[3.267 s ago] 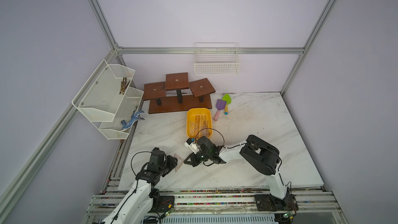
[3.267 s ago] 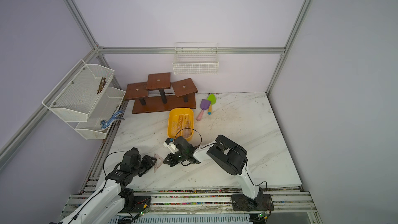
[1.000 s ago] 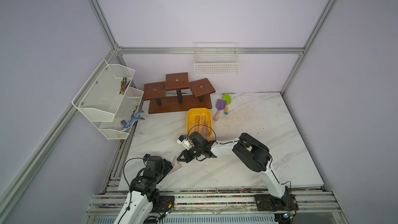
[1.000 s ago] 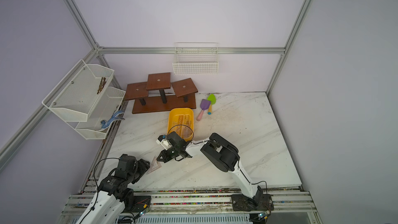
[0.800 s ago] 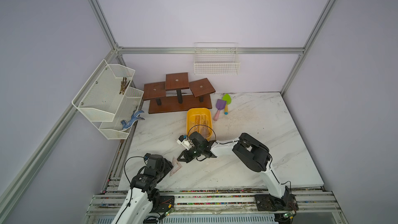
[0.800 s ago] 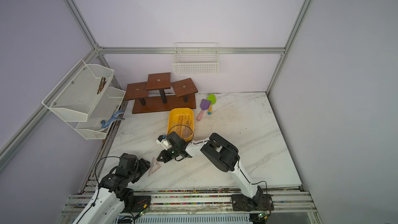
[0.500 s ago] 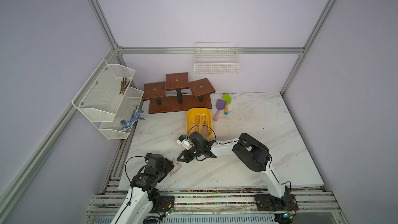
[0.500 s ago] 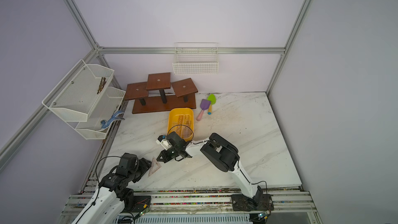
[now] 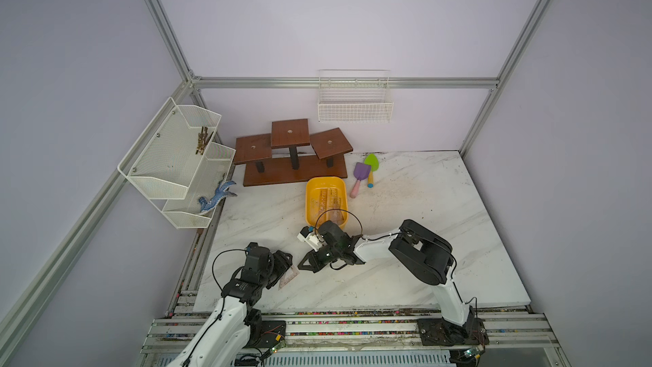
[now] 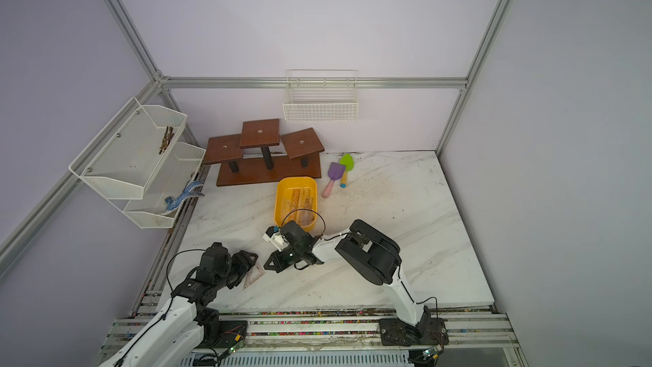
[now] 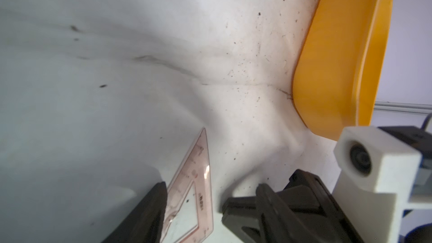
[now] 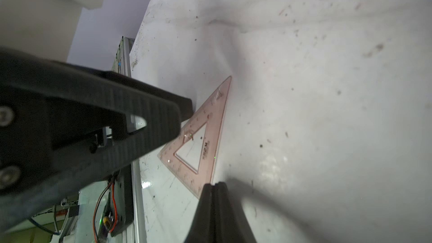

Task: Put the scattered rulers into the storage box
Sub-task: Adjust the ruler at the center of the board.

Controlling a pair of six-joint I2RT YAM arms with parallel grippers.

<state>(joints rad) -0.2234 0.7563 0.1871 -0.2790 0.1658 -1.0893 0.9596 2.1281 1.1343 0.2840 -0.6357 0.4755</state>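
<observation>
1. A pinkish see-through plastic triangle ruler (image 9: 290,276) is seen lying flat on the white marble tabletop (image 9: 405,206). It is near the front edge, on the left arm's side.
2. The left hand (image 9: 286,265) is held low, right at the triangle ruler. Its two black fingers are spread apart and nothing is gripped by them. In the left wrist view, one finger (image 11: 149,211) is seen over one edge of the triangle ruler (image 11: 191,197).
3. The right hand (image 12: 214,191) is closed. Its tips are pressed tight together and nothing is held between them. The tips are set against one corner of the triangle ruler (image 12: 201,141).
4. The two hands are found close together, with the triangle ruler between them.
5. The shallow yellow plastic storage box (image 9: 308,203) is placed farther back on the tabletop, well apart from the triangle ruler. Several long see-through rulers (image 9: 330,199) are already laid inside it.
6. Two toy shovels (image 9: 361,174), one purple and one green, are seen just beside the storage box.
</observation>
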